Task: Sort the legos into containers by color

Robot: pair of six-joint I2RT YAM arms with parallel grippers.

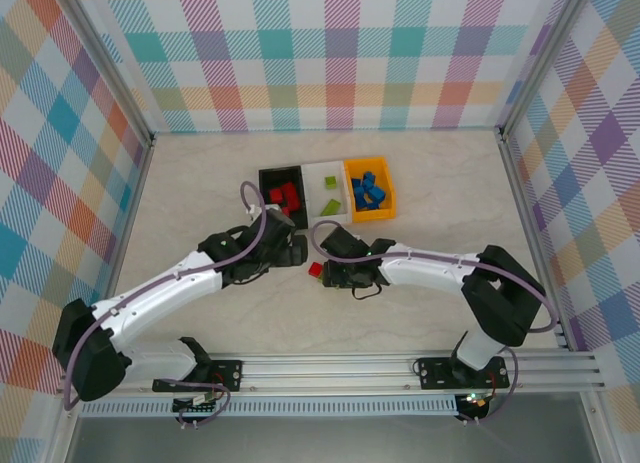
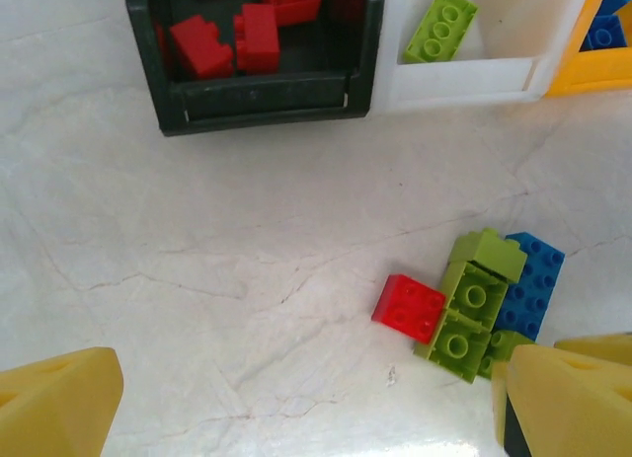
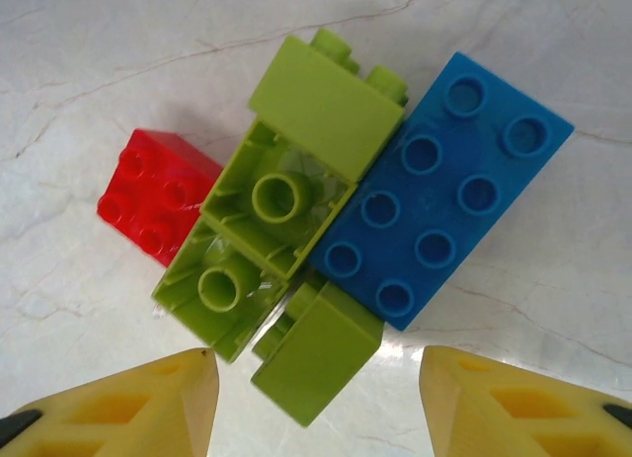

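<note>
My right pincer (image 3: 314,378) hangs released, straddling a small lime-green plastic brick (image 3: 318,350). It lies tight against a long blue studded brick (image 3: 449,186) and an upturned green one (image 3: 247,255), possibly clipped to them. Next I should close on it, lift straight up and carry it to the white plastic bin (image 2: 464,77). My left pincer (image 2: 306,398) gapes empty. The pale table (image 2: 197,279) lies bare toward the bins.
</note>
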